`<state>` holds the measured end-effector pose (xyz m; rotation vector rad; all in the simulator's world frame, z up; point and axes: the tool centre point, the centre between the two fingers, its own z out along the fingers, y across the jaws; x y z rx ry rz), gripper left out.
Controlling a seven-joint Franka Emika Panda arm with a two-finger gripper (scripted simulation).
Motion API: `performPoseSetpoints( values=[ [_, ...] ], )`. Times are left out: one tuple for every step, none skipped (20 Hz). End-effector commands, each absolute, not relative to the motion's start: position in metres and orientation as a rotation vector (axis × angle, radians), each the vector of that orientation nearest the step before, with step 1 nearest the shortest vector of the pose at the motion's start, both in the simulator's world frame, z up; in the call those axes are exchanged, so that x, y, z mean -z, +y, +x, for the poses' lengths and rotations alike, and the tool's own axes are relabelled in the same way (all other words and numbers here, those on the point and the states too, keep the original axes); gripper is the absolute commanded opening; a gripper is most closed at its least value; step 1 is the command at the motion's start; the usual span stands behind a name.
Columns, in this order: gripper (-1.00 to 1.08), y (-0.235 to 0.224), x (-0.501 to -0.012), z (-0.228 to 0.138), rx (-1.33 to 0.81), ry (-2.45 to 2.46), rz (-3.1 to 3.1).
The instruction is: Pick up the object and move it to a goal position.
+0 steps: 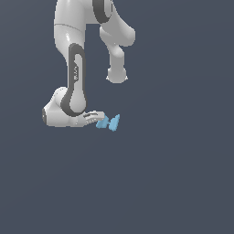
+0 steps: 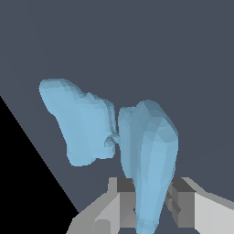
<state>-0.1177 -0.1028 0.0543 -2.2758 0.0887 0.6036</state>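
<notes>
your hand is clenched on one lobe of a pale blue, two-lobed object, which juts out just beyond the fingers and appears lifted. keep the squeeze steady and carry it slowly so the free lobe does not swing loose. no goal marker or containers are visible
</notes>
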Motion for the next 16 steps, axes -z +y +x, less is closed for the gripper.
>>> performPoseSetpoints(
  values=[
    [-1.00, -0.098, -0.061, -0.117, -0.603, 0.087, -2.277],
    [-1.00, -0.095, -0.065, -0.117, -0.603, 0.087, -2.277],
    [-1.00, -0.092, -0.069, -0.117, -0.603, 0.087, -2.277],
    [-1.00, -0.089, -0.074, -0.117, -0.603, 0.087, -2.277],
    [-1.00, -0.085, -0.079, -0.117, -0.604, 0.087, -2.277],
    [-1.00, -0.080, -0.085, -0.117, -0.604, 0.087, -2.277],
    [-1.00, -0.076, -0.091, -0.117, -0.604, 0.087, -2.277],
    [-1.00, -0.071, -0.098, -0.117, -0.604, 0.087, -2.277],
    [-1.00, -0.065, -0.106, -0.117, -0.604, 0.087, -2.277],
    [-1.00, -0.059, -0.114, -0.117, -0.605, 0.087, -2.277],
    [-1.00, -0.052, -0.123, -0.117, -0.605, 0.087, -2.277],
    [-1.00, -0.045, -0.132, -0.117, -0.606, 0.086, -2.278],
    [-1.00, -0.038, -0.143, -0.117, -0.606, 0.086, -2.278],
    [-1.00, -0.030, -0.154, -0.117, -0.606, 0.086, -2.278],
    [-1.00, -0.022, -0.164, -0.117, -0.606, 0.086, -2.278],
    [-1.00, -0.014, -0.175, -0.117, -0.606, 0.086, -2.278]
  ],
)
